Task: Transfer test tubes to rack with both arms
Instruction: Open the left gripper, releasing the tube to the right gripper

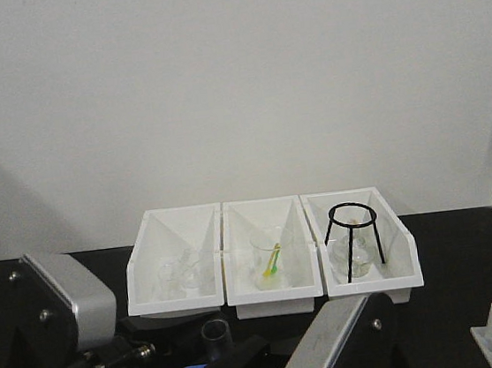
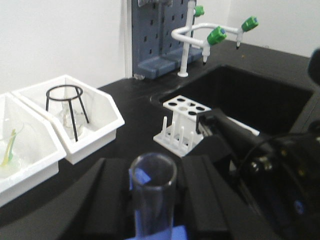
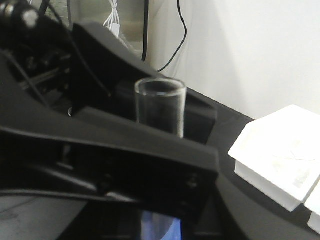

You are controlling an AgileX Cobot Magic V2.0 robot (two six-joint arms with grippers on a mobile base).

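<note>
While the left tool (image 2: 154, 212) pinches a clear test tube (image 2: 152, 187) upright between its black fingers (image 2: 102, 197), a blue pad shows against the glass and the tube's open mouth points up. Its lower end is hidden in the clamp.

From the front, the tube stands low in the middle of the view, in front of the left one of three white bins (image 1: 272, 298). It is between the grey housing of the left arm (image 1: 68, 297) and that of the right arm (image 1: 331, 347).

From the right wrist, the tube rises behind a broad black bar close to the lens, with another black part behind it. I cannot tell whether the right tool (image 3: 165, 150) is wide or narrow, or whether it touches the glass.

The rack (image 2: 182, 122), small and white, stands on the black tabletop (image 2: 135, 107) just beside the near corner of the sink (image 2: 260, 95). It is to the right of the bins and well apart from the tube. Its upright pegs face the left wrist camera, and round holes show in its top plate. Black jointed parts of the right arm pass just beside it in that view.

The right bin holds a black tripod (image 2: 65, 107) over a glass beaker. The middle bin holds a beaker (image 1: 270, 257) with something yellow-green inside. A white tap (image 2: 210, 35) with green knobs stands behind the sink.
</note>
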